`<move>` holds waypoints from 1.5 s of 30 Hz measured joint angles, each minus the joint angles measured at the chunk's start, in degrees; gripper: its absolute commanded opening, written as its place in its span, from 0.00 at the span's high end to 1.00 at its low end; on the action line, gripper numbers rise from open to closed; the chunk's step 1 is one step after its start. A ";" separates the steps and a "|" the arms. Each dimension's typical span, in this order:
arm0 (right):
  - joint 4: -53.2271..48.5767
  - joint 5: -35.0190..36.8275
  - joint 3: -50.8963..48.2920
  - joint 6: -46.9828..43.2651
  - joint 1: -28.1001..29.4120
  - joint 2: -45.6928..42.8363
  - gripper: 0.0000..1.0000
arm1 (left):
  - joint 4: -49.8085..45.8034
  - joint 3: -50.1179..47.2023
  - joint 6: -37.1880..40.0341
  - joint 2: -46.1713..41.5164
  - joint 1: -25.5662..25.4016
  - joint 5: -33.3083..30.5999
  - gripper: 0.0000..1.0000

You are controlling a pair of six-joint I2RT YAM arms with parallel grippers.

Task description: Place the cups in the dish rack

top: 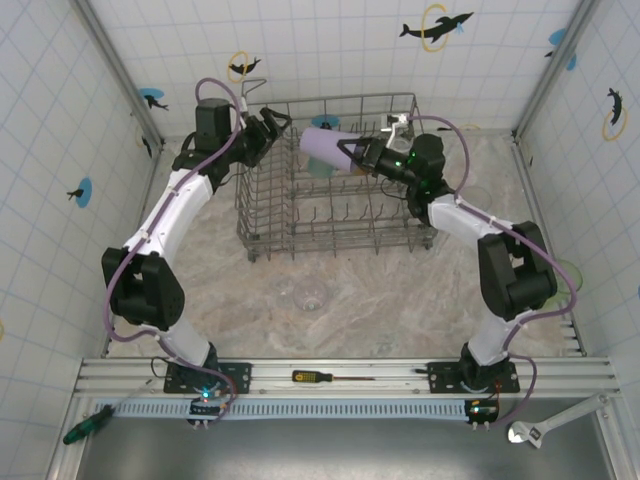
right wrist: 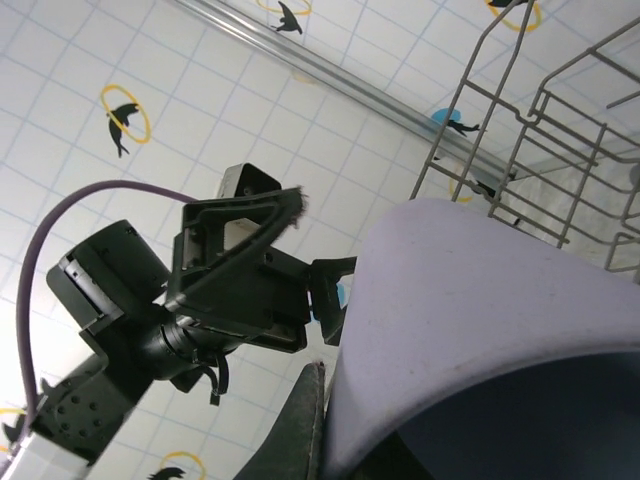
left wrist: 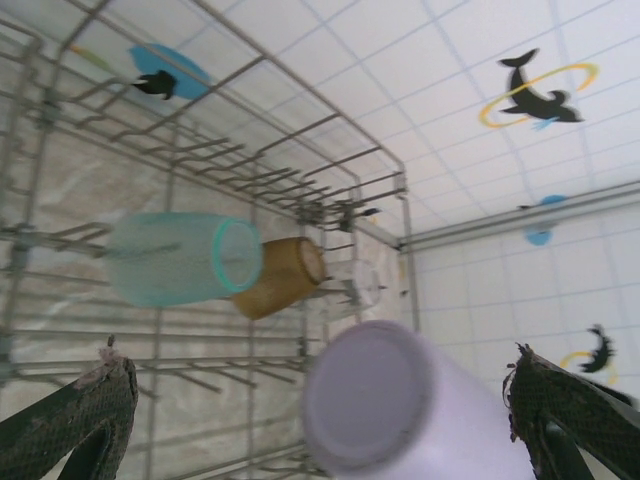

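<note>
left gripper [top: 262,130]: wide open, nothing in it; sits just off the rack's left rear corner, facing the lavender cup
rack [top: 262,235]: wire basket mid-table; teal cup [left wrist: 180,258], amber cup [left wrist: 283,275] and a clear cup [left wrist: 355,283] already lie on their sides in a row among the tines
loose cup [top: 305,293]: another clear one, on the table in front of the rack; not loaded yet
lavender cup [top: 325,143]: up in the air over the rack's rear half, tipped sideways; base points at the left gripper
right gripper [top: 350,153]: clamped on the lavender cup at its mouth end
handling: my guess is thin plastic; light, a bit slick, flexes if squeezed hard, won't shatter; pinching the wall at the rim looks like the sane grab; the clear ones are easy to miss
surface: flat marbled beige tabletop; the cups could probably slide on it
room: white tiled walls with dolphin stickers; a screwdriver [top: 320,377] lies on the near rail
</note>
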 measured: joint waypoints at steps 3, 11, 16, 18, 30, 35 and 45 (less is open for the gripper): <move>3.39 -0.39 0.02 2.99 0.09 1.03 1.00 | 2.95 -0.31 -2.47 0.00 0.00 3.06 0.02; 7.37 -0.68 2.56 6.10 1.44 2.75 1.00 | 6.49 -2.38 -6.71 0.00 0.00 7.37 0.02; 9.97 -0.68 3.52 7.43 2.27 3.37 1.00 | 8.72 -4.09 -8.85 -0.02 0.00 8.85 0.02; 10.56 -0.70 3.76 7.91 2.51 3.87 1.00 | 10.34 -5.18 -9.99 -0.02 0.00 9.33 0.03; 12.24 -0.83 4.70 10.08 3.76 7.34 1.00 | 18.03 -11.02 -16.06 -0.15 0.00 12.09 0.19; 12.70 -0.85 5.51 10.49 4.20 7.67 1.00 | 19.78 -11.02 -16.96 -0.37 0.00 12.68 0.28; 14.05 -1.05 6.56 11.30 4.37 8.44 0.96 | 23.28 -11.47 -19.80 -0.50 0.39 12.87 1.00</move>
